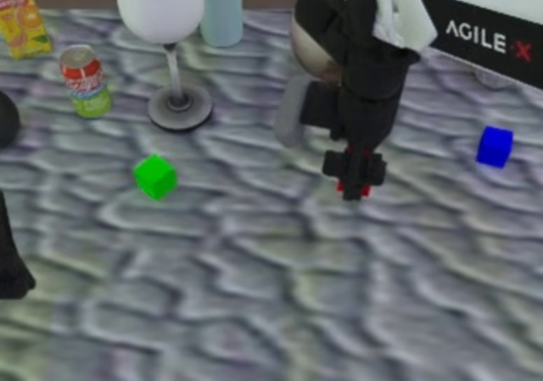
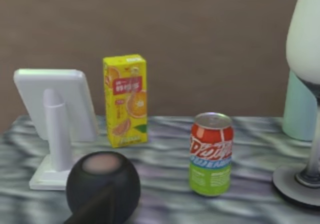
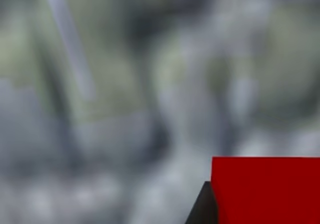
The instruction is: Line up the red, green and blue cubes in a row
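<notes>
- The right gripper hangs near the middle of the marbled grey table, slightly toward its far side, with its dark fingers pointing down and clenched on the small glossy bright red cube.
- From above, only slivers of red show on either side of the fingers; the right wrist view shows a flat red face filling one corner, with a dark finger against its edge.
- Whether the red cube rests on the table or is lifted off it cannot be told.
- The small glossy bright green cube sits on the table on the left half, turned so its edges run diagonal to the table's sides; being a cube, it has no long axis.
- The small glossy deep blue cube sits well apart on the right side, only slightly turned.
- The red cube lies between the other two, closer to the blue one.
- The left gripper is parked at the left edge of the table; its fingers' state cannot be told.
- Along the far side stand a red-and-green soda can, upright and sealed, a yellow juice carton, a tall wine glass with a round base and a pale blue-green cylinder; the contents of the cylinder cannot be seen.
- The left wrist view also shows a dark rounded speaker-like object and a white stand.
</notes>
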You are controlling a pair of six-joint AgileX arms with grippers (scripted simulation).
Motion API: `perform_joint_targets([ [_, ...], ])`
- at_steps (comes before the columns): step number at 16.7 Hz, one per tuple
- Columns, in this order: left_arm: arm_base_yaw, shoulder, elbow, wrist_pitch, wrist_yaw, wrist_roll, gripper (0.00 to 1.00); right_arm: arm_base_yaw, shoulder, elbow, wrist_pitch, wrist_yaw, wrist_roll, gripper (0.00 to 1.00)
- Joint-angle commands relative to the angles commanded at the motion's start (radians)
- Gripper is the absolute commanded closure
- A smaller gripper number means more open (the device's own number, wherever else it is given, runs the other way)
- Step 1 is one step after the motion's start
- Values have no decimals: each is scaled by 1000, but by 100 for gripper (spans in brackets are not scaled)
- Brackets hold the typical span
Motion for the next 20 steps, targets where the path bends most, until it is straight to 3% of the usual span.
perform_joint_targets([
  [9, 0, 0, 0, 0, 0, 0, 0, 345, 161, 347, -178, 2, 105, 100],
  [15, 0, 0, 0, 0, 0, 0, 0, 361, 164, 360, -182, 1, 112, 100],
  [20, 0, 0, 0, 0, 0, 0, 0, 361, 171, 223, -36, 2, 114, 100],
])
